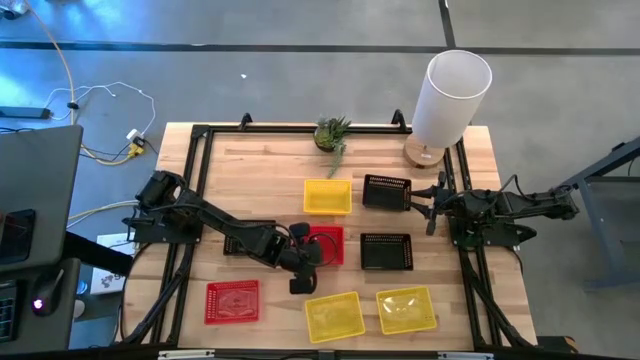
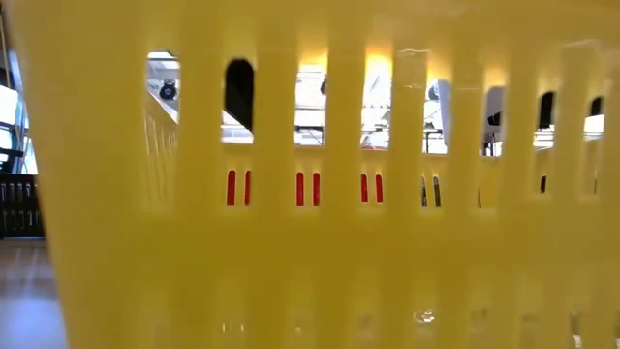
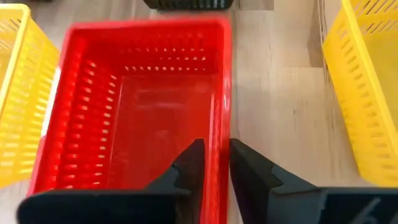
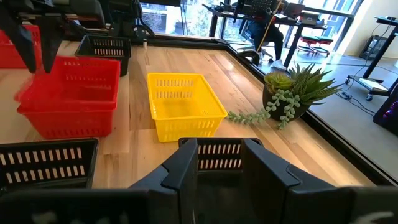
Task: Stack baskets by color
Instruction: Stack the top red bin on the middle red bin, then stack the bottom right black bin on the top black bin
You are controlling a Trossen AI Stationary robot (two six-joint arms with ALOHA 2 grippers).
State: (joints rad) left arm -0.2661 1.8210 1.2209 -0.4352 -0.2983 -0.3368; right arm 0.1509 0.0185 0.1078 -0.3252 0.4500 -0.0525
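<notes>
A red basket (image 3: 143,106) stands on the table's middle; in the right wrist view it (image 4: 71,93) looks like one red basket set in another. My left gripper (image 3: 216,152) is at its near left corner, open, one finger inside and one outside the near long wall. Another red basket (image 1: 232,300) rests on its base at the near left. Yellow baskets (image 1: 328,196) (image 1: 333,315) (image 1: 405,308) and black baskets (image 1: 387,190) (image 1: 386,251) sit apart on the table. My right gripper (image 4: 221,155) waits open at the right edge, behind a black basket (image 4: 217,152). My left gripper has the red basket's near long wall (image 3: 221,118) between its parted fingers, which slant down from the table's left. Whether either finger touches the wall I cannot tell. The basket is not lifted.
A tall white cylinder (image 1: 450,95) stands at the far right corner and a small green plant (image 1: 333,132) at the far edge. A yellow basket wall (image 2: 310,242) fills the low view. Bare wood shows between the baskets.
</notes>
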